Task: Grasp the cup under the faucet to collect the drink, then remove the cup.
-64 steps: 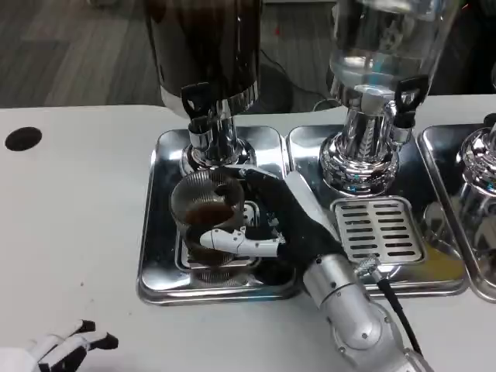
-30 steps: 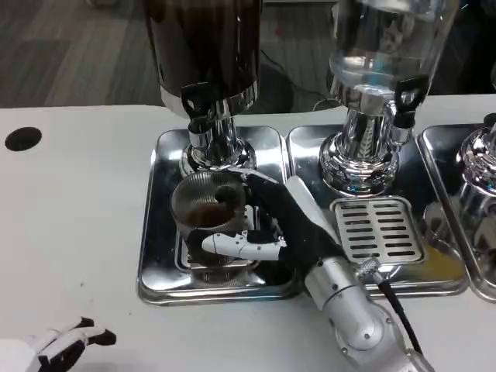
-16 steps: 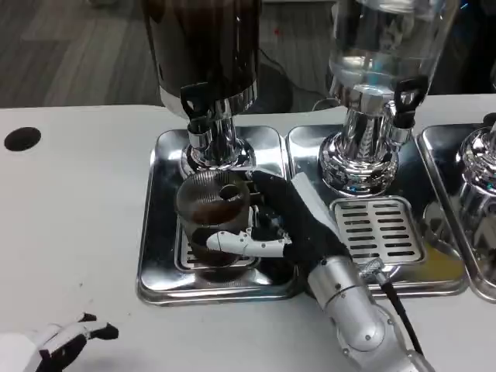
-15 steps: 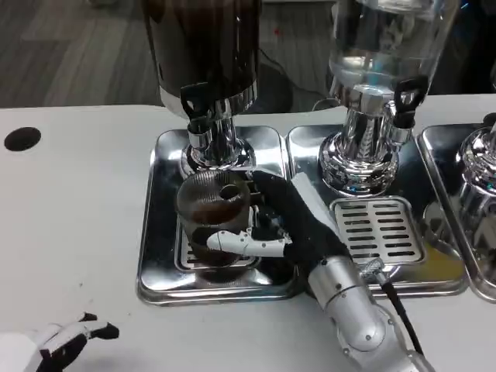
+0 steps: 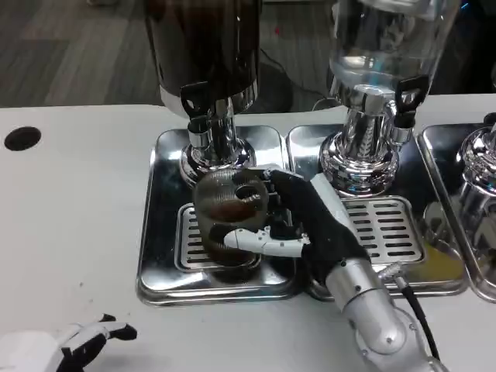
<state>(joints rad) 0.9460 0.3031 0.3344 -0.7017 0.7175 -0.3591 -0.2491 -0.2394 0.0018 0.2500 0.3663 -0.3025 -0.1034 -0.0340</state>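
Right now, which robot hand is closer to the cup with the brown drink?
The right hand. It holds the cup, with fingers wrapped around its side. The left hand hovers far off at the table's near left edge.

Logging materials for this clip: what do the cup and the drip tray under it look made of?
Cup: likely clear plastic or glass, ribbed; the dark drink shows through its wall. The right hand holds it. Drip tray: polished metal, probably stainless steel; mirror-like reflections and a slotted grille.
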